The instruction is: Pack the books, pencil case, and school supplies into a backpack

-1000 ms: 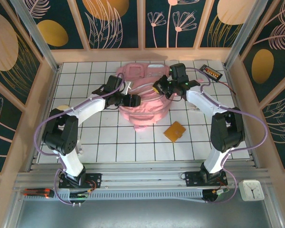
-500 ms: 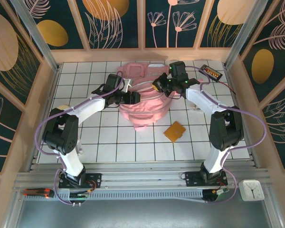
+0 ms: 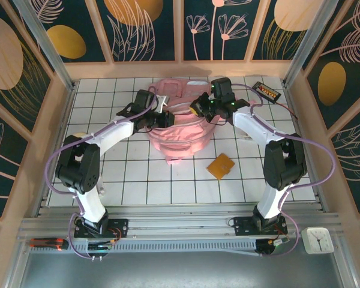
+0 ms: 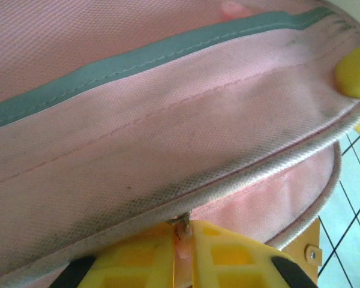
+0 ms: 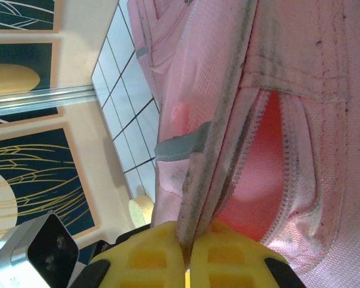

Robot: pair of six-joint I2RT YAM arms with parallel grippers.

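Observation:
The pink backpack (image 3: pixel 181 133) lies in the middle of the tiled table, its mouth gaping to show the coral lining (image 5: pixel 258 174). My left gripper (image 3: pixel 166 119) is at its left edge, shut on a small pink tab with a metal bit at the grey piping (image 4: pixel 183 231). My right gripper (image 3: pixel 198 110) is at the upper right rim, shut on the grey-trimmed edge of the opening (image 5: pixel 188 249). The orange square pad (image 3: pixel 221 165) lies flat to the backpack's lower right, apart from both grippers. The books and the pencil case are out of view.
A black gadget with red marks (image 3: pixel 267 91) sits at the back right corner. A pale yellow disc (image 3: pixel 77 137) lies near the left wall, behind the left arm. Wooden walls enclose the table on three sides. A small white clock (image 3: pixel 317 239) rests off the table, front right.
The left gripper has moved up against the backpack's left edge and gone from open to shut. The right gripper has pulled its rim slightly back-left, and the backpack shifted a little.

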